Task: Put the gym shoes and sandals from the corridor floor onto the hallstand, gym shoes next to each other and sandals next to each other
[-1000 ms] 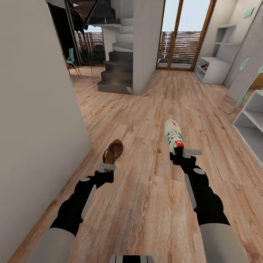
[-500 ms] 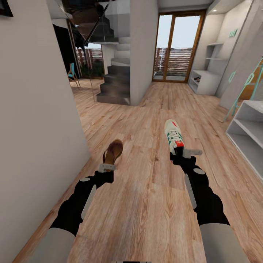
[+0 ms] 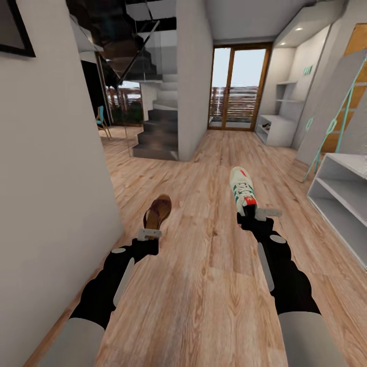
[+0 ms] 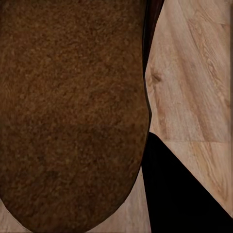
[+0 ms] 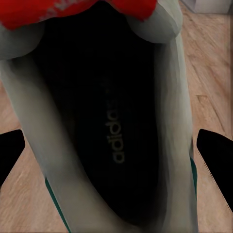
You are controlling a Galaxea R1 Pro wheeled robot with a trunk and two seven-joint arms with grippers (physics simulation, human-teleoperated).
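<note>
Gym shoe (image 3: 241, 189) clamped in right tool (image 3: 253, 211) at 1 o'clock; sandal (image 3: 157, 211) gripped by left tool (image 3: 149, 233) at 11.

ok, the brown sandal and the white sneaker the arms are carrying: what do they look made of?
Dark brown open sandal: looks like matte leather or suede, its footbed showing a fuzzy mottled grain. White lace-up sneaker with green stripes: seemingly smooth leather or synthetic, with a dark fabric-looking insole carrying a printed logo.
</note>
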